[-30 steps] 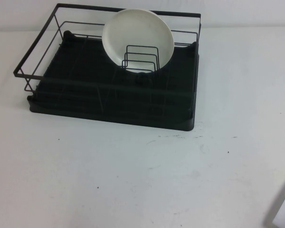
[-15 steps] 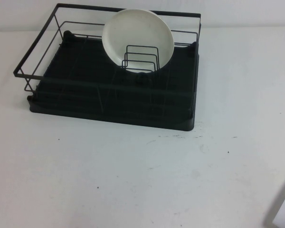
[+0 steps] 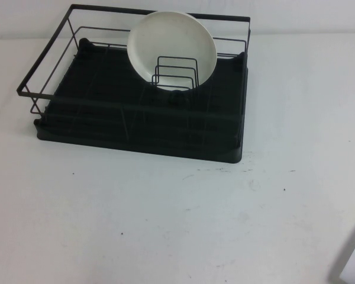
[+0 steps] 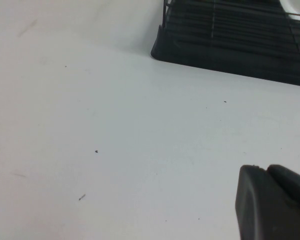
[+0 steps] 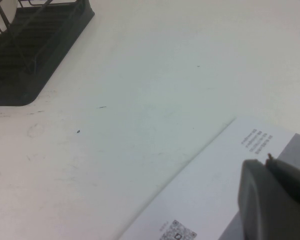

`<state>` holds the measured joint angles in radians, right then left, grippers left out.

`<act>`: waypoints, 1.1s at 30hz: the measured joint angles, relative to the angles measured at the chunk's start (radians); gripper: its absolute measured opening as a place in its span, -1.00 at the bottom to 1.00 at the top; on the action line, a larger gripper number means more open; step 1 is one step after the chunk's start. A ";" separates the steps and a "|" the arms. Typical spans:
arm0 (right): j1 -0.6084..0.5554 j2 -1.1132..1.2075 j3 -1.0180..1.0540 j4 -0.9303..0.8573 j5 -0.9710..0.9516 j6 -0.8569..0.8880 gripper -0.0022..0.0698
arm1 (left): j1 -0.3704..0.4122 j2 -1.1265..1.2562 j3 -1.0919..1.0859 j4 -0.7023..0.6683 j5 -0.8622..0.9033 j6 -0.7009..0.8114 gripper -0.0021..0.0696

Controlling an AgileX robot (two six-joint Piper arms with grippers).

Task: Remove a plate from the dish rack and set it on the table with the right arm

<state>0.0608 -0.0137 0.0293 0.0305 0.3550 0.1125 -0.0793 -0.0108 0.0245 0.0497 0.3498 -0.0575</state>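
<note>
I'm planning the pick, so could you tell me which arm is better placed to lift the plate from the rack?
Probably right: the plate stands toward the dish rack's right end. Both grippers sit low and away: the right gripper, shut, over a printed white sheet; the left gripper over bare table.

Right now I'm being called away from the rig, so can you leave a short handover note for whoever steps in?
Right gripper: shut, holding nothing, parked low over the table's near right corner above a printed white sheet.
Left gripper: low over the bare table on the robot's left, nothing near it.
Plate: on edge in the dish rack, leaning at the back behind the wire dividers.
Done: nothing.
Left: reach in, grip the plate, lift it out, set it on the table.
</note>
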 joint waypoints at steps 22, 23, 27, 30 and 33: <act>0.000 0.000 0.000 0.653 -0.236 0.000 -0.99 | 0.000 0.000 0.000 0.000 0.000 0.000 -0.96; 0.000 0.000 0.000 0.658 -0.238 0.000 -0.99 | 0.000 0.000 0.000 0.000 0.000 0.000 -0.96; 0.000 0.000 0.000 0.675 -0.237 0.002 -0.99 | 0.000 0.000 0.000 0.000 0.000 0.000 -0.96; 0.000 0.000 0.000 0.714 -0.207 0.002 -0.99 | 0.000 0.000 0.000 0.000 0.000 0.000 -0.96; 0.000 0.063 -0.026 0.720 -0.121 0.002 -0.99 | 0.000 0.000 0.000 0.000 0.000 0.000 -0.96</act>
<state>0.0608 0.0491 0.0028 0.7505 0.2339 0.1148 -0.0793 -0.0108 0.0245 0.0497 0.3498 -0.0575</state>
